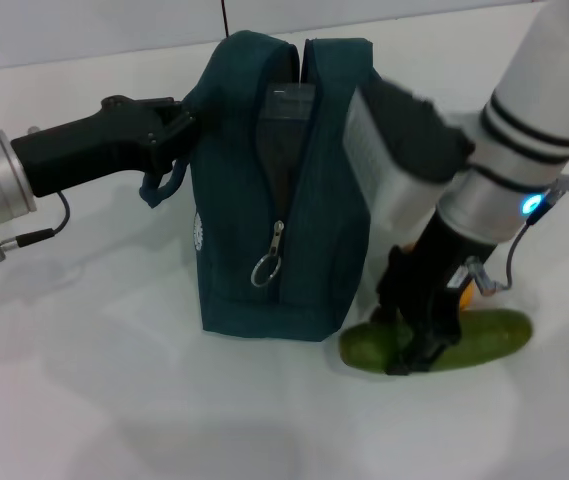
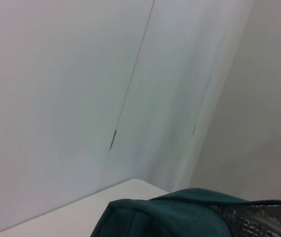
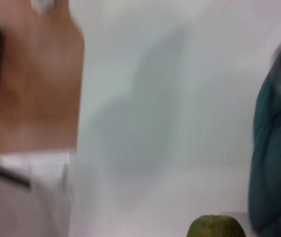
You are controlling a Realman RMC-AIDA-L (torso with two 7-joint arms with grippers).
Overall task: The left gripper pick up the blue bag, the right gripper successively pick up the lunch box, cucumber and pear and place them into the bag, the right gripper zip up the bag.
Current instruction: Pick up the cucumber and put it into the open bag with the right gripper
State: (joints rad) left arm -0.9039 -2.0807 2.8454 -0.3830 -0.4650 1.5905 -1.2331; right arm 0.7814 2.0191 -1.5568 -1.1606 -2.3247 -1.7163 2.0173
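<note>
One cucumber (image 1: 439, 345) is seen lying nearest on the white table (image 1: 114, 400), just right of the bag's base. The right gripper (image 1: 422, 345) is lowered onto it, fingers straddling it; a firm clamp cannot be told. Behind, one blue bag (image 1: 284, 190) is held upright, its zipper open, its side handle pinched by the left gripper (image 1: 179, 135).

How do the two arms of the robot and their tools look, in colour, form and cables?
Both arms are silver-grey cylinders, each with a small glowing ring light. The left tool is matt black and pistol-shaped, and a thin black cable loops under it. The right arm is white with black bands; its right tool is black, with a thin cable beside it.
</note>
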